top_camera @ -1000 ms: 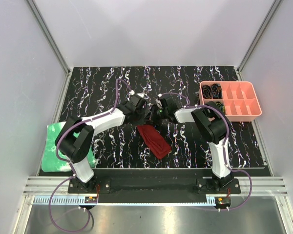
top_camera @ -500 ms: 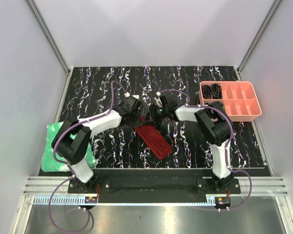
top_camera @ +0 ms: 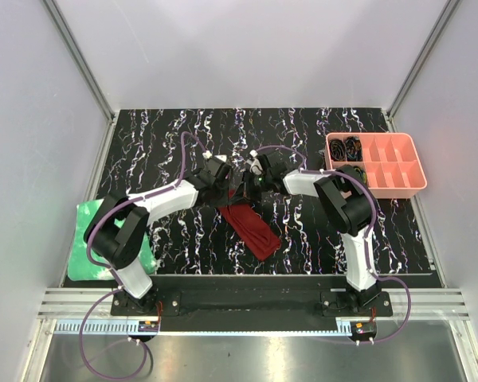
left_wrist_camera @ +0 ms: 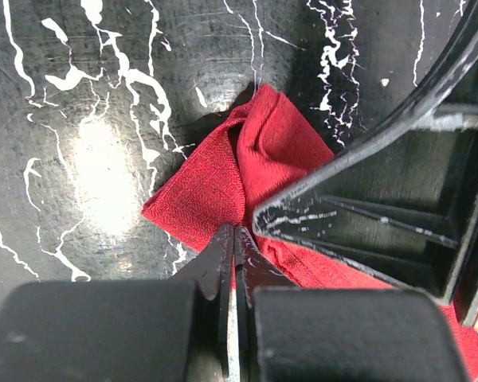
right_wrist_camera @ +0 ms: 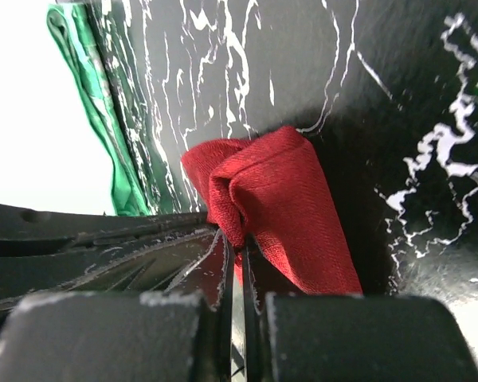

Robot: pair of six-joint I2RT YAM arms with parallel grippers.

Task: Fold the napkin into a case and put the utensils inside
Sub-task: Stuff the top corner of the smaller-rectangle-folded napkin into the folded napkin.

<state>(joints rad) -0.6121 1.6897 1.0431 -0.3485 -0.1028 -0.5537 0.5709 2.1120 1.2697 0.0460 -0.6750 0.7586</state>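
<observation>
Shifted left, left end effector (left_wrist_camera: 233,235) and right end effector (right_wrist_camera: 238,243) pinch the case (top_camera: 255,231), lying diagonally far-left to near-right

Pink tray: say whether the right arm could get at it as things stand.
Probably yes: nothing stands between the right gripper and the pink tray, but it is pinching the napkin.

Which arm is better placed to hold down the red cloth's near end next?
Right, probably: the napkin runs diagonally toward that arm's side, while the left gripper and right gripper both pinch its far end.
</observation>
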